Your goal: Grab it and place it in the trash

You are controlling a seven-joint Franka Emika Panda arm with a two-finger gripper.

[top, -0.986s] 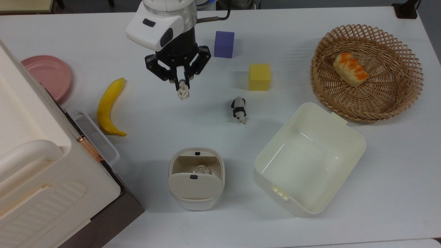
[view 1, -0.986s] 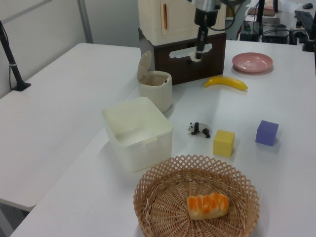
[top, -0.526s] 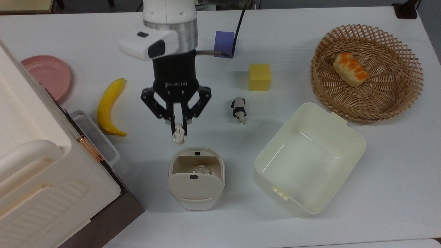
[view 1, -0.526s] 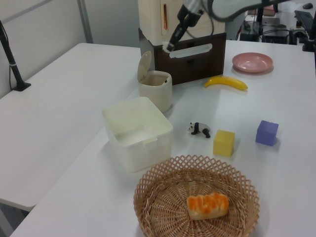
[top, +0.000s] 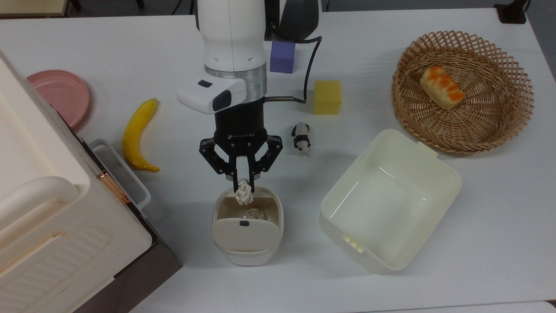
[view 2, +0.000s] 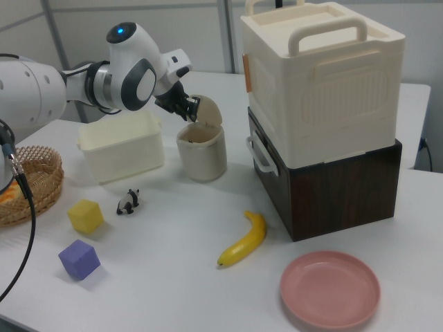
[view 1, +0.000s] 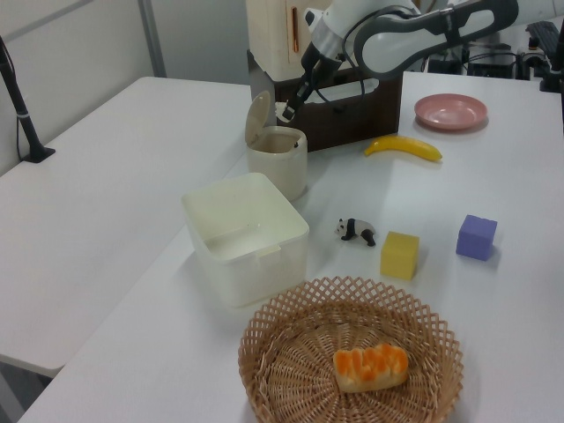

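Note:
The crumpled whitish paper ball (top: 244, 196) hangs pinched between the fingertips of my gripper (top: 243, 187), which is shut on it. It sits just over the far rim of the trash bin's (top: 247, 254) opening, whose swing lid (top: 244, 234) is tipped open. Another crumpled paper ball (top: 256, 214) lies inside the bin. In the left view the gripper (view 1: 286, 107) holds the ball a little above the bin (view 1: 278, 166). The right view has the gripper (view 2: 190, 108) beside the raised lid (view 2: 210, 111).
A toy panda (top: 301, 139) stands to the top view's right of the arm. A large cream tub (top: 391, 195) sits right of the bin. Banana (top: 138, 134), pink plate (top: 58, 95), yellow cube (top: 327, 97), purple cube (top: 282, 58), wicker basket (top: 404, 104) with bread, tall cream box (top: 43, 217).
The arm has carried the paper ball across the table from beside the banana to the bin, and now holds it over the bin's opening. Nothing else has moved.

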